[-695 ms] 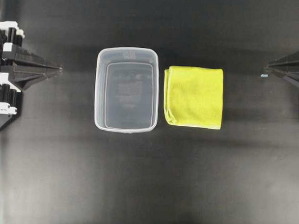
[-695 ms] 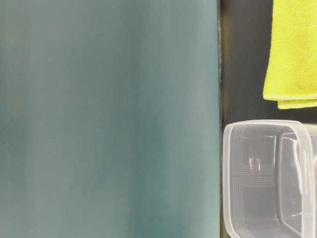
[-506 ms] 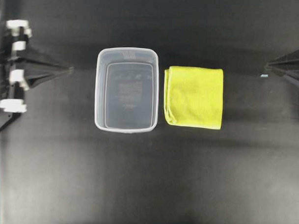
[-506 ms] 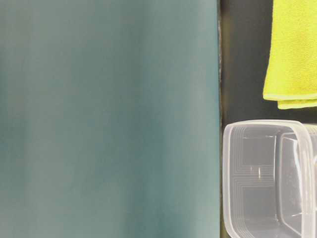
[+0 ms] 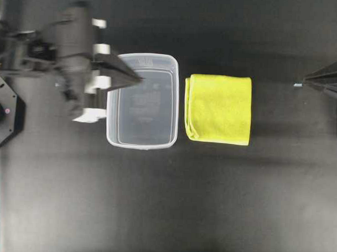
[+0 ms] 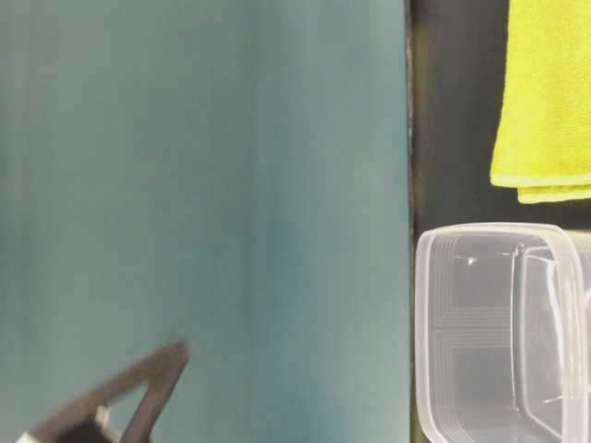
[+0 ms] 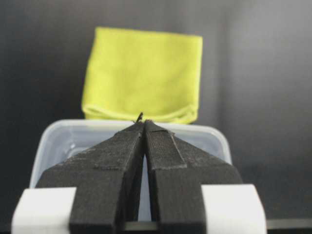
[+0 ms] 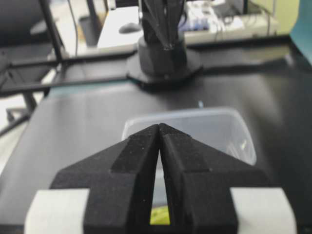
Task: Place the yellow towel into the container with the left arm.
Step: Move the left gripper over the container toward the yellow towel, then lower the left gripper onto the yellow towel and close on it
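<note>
Left gripper jaws pinched together, holding nothing, tip over the container's inside. Yellow towel lies flat on the desk just beside the container's far side, beyond the jaws. Right gripper jaws closed too, well apart at the right edge.

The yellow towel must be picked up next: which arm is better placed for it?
Left, probably. The left gripper, shut, hangs over the container and points at the yellow towel. The right gripper sits at the table's far edge.
</note>
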Motion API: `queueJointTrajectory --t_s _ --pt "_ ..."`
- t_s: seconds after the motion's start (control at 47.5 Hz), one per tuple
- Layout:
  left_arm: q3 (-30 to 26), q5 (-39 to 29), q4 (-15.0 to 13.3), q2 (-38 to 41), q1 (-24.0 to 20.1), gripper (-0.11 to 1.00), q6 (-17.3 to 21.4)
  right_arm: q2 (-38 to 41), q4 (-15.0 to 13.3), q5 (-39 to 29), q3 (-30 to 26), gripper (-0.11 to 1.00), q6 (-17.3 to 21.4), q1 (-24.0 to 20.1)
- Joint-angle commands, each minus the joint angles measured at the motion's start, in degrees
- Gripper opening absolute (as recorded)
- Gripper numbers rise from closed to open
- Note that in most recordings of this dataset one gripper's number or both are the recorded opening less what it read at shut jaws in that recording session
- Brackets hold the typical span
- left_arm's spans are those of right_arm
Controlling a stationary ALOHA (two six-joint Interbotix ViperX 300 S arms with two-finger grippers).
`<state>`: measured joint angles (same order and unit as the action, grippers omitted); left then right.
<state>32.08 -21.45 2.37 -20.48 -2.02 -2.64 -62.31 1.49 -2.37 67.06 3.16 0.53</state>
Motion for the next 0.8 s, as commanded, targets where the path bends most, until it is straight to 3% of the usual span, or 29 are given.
queueJointTrajectory --t_s 0.0,0.063,0.126,0.295,0.358,0.4,0.611,0.695,0.779 --pt "-6.9 -4.4 0.3 4.8 0.0 0.00 0.1 -1.3 0.3 -2.8 -1.5 0.01 0.0 0.2" --pt "-10.4 -6.9 0.3 8.3 0.3 0.00 0.2 -3.0 0.3 -4.4 -1.5 0.02 0.1 0.2" --pt "-13.9 -9.2 0.2 11.8 0.4 0.00 0.2 -4.3 0.3 -5.7 -1.5 0.10 0.1 0.2" --pt "-20.2 -12.5 0.3 18.6 0.1 0.01 0.6 -6.0 0.3 -8.7 -1.5 0.58 0.3 0.2" --pt "-22.4 -13.2 0.3 20.9 -0.1 0.09 1.3 -6.2 0.3 -9.1 -1.5 0.74 0.6 0.2" --pt "-23.9 -13.7 0.3 22.3 -0.2 0.20 1.9 -6.2 0.3 -9.1 -1.5 0.80 0.9 0.2" --pt "-33.4 -19.0 0.3 32.0 -0.1 0.80 4.1 -7.0 0.3 -8.6 -1.3 0.78 1.1 0.2" --pt "-37.2 -21.2 0.3 36.7 -0.1 0.91 5.4 -7.6 0.3 -7.8 -1.3 0.79 1.1 0.2" --pt "-40.2 -22.6 0.3 40.8 -0.1 0.90 7.3 -8.4 0.3 -7.1 -1.4 0.79 1.1 0.2"
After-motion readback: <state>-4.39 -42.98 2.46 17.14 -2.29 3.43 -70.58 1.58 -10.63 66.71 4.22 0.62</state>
